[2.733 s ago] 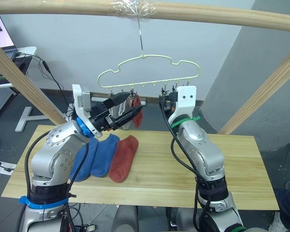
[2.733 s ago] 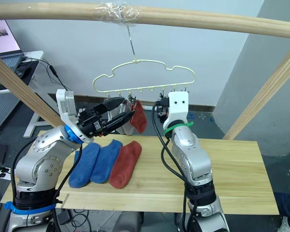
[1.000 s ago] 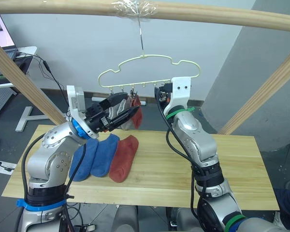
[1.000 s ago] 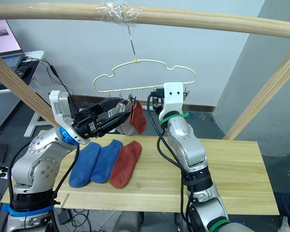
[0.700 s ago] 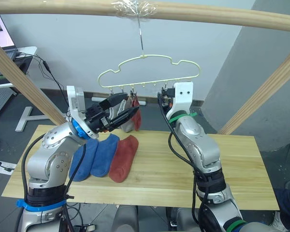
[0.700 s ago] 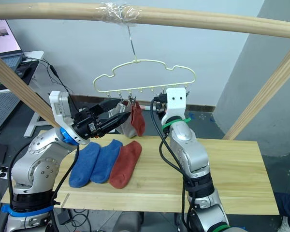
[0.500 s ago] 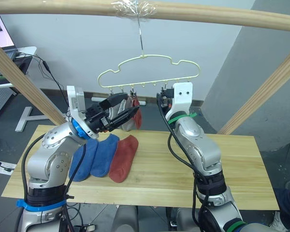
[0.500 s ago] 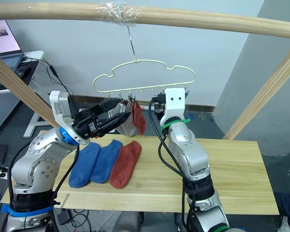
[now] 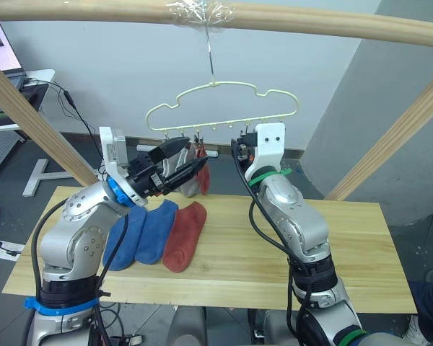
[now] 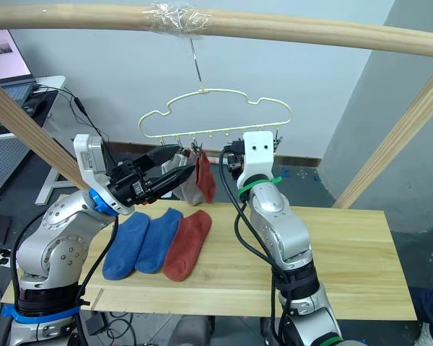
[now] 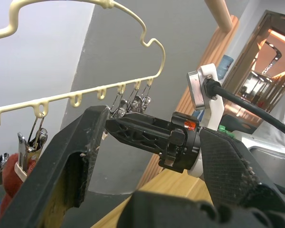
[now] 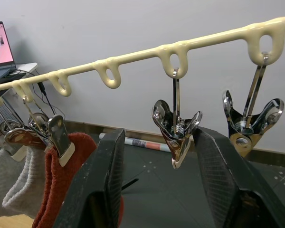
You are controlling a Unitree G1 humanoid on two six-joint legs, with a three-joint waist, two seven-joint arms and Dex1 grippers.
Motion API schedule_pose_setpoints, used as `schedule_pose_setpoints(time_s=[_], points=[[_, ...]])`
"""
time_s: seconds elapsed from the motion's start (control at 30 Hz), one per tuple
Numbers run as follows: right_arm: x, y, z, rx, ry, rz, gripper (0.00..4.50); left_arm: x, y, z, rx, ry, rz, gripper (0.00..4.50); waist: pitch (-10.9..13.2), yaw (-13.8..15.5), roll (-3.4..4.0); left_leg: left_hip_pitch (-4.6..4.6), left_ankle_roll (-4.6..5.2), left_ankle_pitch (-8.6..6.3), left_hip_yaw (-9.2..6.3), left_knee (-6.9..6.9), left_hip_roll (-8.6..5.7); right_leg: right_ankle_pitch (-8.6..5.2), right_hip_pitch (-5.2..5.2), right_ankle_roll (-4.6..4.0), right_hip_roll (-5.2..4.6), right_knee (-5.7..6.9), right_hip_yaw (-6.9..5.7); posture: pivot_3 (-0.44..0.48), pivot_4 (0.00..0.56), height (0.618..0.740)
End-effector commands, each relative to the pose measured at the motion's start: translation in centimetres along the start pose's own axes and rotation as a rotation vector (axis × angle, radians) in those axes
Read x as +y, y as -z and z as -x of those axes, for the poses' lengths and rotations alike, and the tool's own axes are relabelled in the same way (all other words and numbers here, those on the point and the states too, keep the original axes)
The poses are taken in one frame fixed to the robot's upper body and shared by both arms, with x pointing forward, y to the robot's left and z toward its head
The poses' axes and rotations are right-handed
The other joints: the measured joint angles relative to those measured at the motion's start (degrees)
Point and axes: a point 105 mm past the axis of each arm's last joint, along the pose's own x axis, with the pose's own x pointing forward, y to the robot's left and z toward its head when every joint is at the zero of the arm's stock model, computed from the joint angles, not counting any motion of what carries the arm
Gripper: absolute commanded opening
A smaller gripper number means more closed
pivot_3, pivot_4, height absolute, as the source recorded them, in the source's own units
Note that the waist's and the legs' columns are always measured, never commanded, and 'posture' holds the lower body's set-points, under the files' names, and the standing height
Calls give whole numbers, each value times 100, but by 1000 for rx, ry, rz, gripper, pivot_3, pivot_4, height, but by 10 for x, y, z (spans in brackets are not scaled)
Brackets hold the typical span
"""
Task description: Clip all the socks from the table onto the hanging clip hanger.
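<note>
The soft, light rust-red sock (image 9: 185,235) and two blue socks (image 9: 143,232) lie at 9 o'clock on the wooden worktop (image 9: 361,252), best pinched at the cuff; the left gripper (image 9: 184,160) has jaws part open and the right gripper has jaws part open, both empty by the pale-yellow wire clip hanger (image 9: 224,108).

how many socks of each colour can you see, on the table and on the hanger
Blue: 2, both flat on the table, one beside the other.
Red: 2, one on the table, one clipped to the hanger.
Grey: 2, both clipped to the hanger.
Total: 6 socks, 3 on the table and 3 hung.
</note>
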Motion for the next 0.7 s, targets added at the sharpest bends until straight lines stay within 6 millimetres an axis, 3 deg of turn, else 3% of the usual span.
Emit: schedule_pose_setpoints(time_s=[0.03, 0.7], points=[[21, -25, 2, -91, -60, -62, 2306, -9, -14, -5, -33, 34, -41, 3519, 0, 0, 0, 0, 0, 0, 0, 0, 0, 0, 0, 0, 0, 0, 0, 260, 213, 740], [20, -34, -8, -132, -59, -60, 2306, -8, -16, -3, -43, 29, -46, 3519, 0, 5, 0, 0, 0, 0, 0, 0, 0, 0, 0, 0, 0, 0, -1, 273, 210, 740]])
